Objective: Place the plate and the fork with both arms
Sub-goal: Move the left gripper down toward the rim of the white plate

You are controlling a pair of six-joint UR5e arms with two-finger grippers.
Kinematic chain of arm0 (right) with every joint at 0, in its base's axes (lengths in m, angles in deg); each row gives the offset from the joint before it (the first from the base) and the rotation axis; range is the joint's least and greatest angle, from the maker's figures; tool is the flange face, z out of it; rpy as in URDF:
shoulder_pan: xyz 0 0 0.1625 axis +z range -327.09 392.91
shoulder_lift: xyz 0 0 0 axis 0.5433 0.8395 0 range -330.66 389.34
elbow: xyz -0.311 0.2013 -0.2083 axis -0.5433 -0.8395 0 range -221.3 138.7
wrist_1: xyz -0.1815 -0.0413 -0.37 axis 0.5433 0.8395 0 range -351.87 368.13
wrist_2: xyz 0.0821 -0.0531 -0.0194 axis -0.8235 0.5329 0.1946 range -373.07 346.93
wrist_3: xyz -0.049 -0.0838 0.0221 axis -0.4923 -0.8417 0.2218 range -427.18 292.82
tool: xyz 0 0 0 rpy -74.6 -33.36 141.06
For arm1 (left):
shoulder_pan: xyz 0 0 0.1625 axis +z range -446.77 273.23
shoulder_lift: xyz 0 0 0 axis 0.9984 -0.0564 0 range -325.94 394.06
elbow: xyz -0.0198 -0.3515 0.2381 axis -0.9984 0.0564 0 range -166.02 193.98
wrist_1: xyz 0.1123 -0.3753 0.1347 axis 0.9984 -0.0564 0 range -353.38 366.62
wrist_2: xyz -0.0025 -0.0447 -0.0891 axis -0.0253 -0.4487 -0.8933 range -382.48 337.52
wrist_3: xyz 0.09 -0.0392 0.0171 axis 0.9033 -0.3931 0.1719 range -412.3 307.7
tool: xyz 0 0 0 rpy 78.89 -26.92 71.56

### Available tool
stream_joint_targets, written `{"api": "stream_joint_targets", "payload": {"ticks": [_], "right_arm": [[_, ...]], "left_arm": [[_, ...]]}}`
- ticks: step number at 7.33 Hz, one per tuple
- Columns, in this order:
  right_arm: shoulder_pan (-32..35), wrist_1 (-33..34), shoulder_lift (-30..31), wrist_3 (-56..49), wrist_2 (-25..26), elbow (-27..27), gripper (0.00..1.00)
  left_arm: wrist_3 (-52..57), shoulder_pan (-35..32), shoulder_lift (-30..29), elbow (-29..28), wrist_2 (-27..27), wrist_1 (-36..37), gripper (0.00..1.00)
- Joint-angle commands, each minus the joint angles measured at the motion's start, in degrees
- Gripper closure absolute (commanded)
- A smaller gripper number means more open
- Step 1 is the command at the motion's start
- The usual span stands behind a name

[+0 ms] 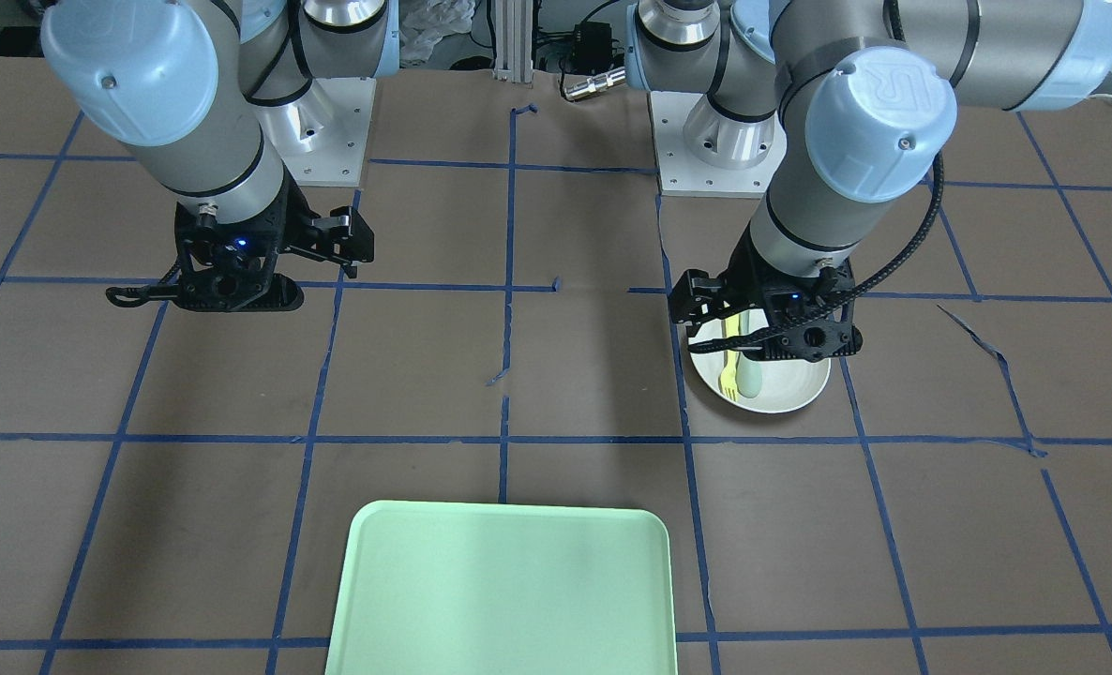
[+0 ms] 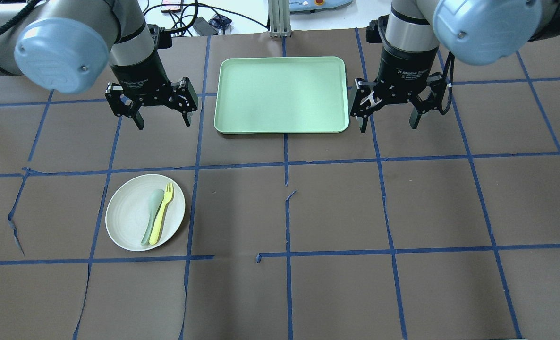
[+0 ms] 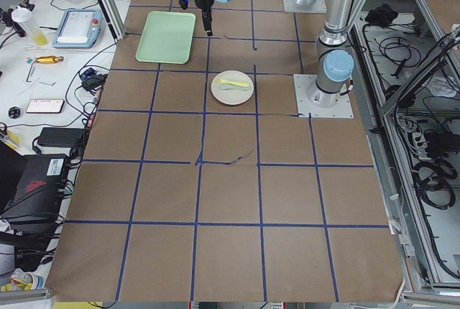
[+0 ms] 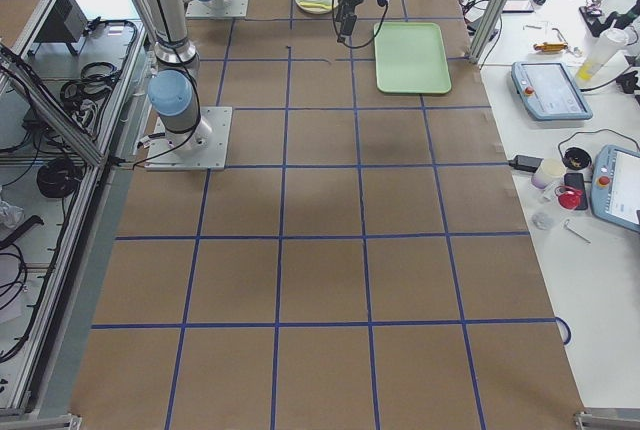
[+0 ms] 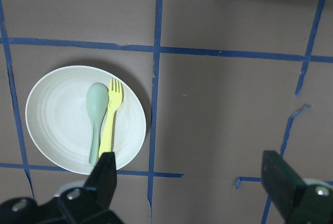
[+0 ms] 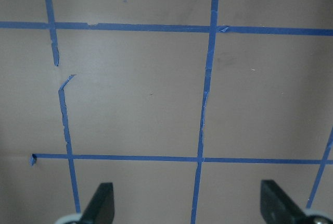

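Left pincer [image 2: 163, 123] spread, empty | right pincer [image 2: 388, 126] likewise | step: pre-grasp | fork [image 2: 162, 215] seemingly loose on plate [image 2: 126, 212] | next: you need a narrow pinch on it

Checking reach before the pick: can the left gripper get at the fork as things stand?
Probably yes: the left gripper is open, nothing covers the fork on the plate, though the spoon lies close alongside.

On the counter [image 2: 336, 212] I count one plate [image 2: 126, 212], one fork [image 2: 162, 212], one spoon [image 2: 151, 217] and one tray [image 2: 280, 94]. Of myself I count two arms, my left arm [image 2: 133, 52] and my right arm [image 2: 410, 42], with two left fingers [image 2: 139, 120] and two right fingers [image 2: 414, 120], four altogether.
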Motion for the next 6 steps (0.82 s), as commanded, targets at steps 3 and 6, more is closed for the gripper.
{"api": "stream_joint_targets", "payload": {"ticks": [3,6], "right_arm": [[-0.25,0.28,-0.31,-0.16,-0.04,0.51,0.00],[-0.34,0.01,-0.22,-0.07,0.13,0.42,0.00]], "left_arm": [[3.58,6.96,-0.07,4.52,0.61,4.40,0.00],[7.71,7.50,-0.51,8.04,0.88,7.48,0.00]]}}
